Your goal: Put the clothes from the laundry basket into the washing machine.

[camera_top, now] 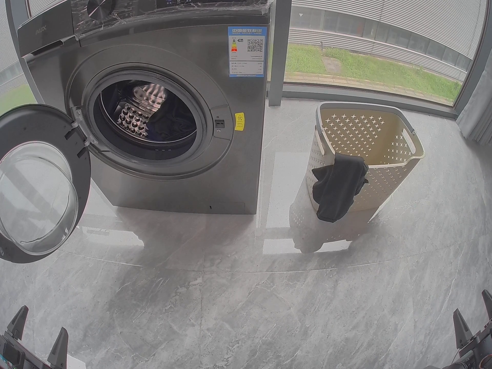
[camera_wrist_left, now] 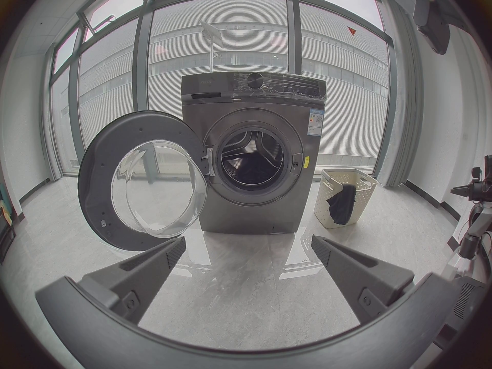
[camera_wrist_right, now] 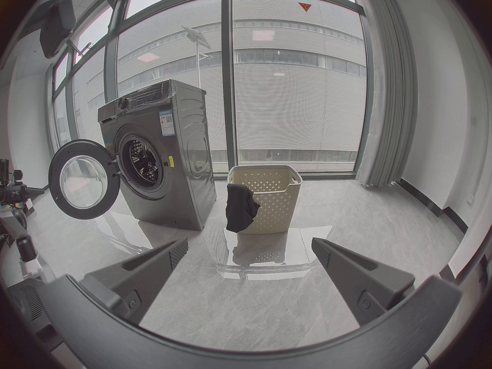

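ok, black garment (camera_top: 339, 185) hangs down over the laundry basket (camera_top: 359, 106) front rim, right of the open washing machine (camera_top: 241, 170). right gripper (camera_top: 471, 316) is nearer but well apart. it and left gripper (camera_top: 40, 325) are both wide, empty.

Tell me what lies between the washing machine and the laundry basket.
Bare glossy floor separates the washing machine and the laundry basket; the head view shows it.

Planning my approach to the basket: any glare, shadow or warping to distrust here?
Head view: glossy floor mirrors window light beside the laundry basket; washing machine drum is dim inside. Left wrist view: fisheye bows the window frames, corners go black. Right wrist view: same bowing, laundry basket reflected in the floor.
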